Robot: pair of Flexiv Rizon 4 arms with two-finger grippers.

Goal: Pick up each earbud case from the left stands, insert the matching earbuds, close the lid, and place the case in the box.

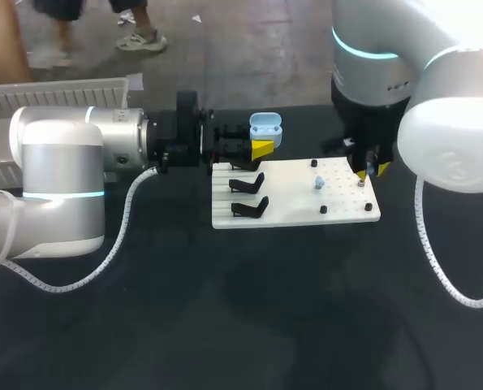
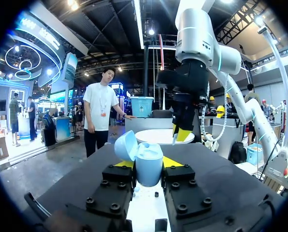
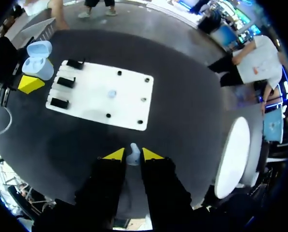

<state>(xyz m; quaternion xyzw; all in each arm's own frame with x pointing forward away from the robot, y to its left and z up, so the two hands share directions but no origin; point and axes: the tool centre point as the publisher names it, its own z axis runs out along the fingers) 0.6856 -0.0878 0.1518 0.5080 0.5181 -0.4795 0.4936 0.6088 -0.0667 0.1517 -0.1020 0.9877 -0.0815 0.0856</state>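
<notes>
Now, with the left pincer (image 2: 149, 164) pinching the open case (image 1: 265, 127), bring the right pincer (image 3: 133, 153), pinching an earbud (image 3: 133, 157), across and then down into it, slowly.

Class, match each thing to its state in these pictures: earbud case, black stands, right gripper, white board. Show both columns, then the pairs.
Things: 1 earbud case; 2 black stands; 3 right gripper; 4 white board.
States: A empty; B holds the lifted earbud; C lid open, held by the left gripper; D bears a loose earbud.
Pairs: 1-C; 2-A; 3-B; 4-D.
</notes>
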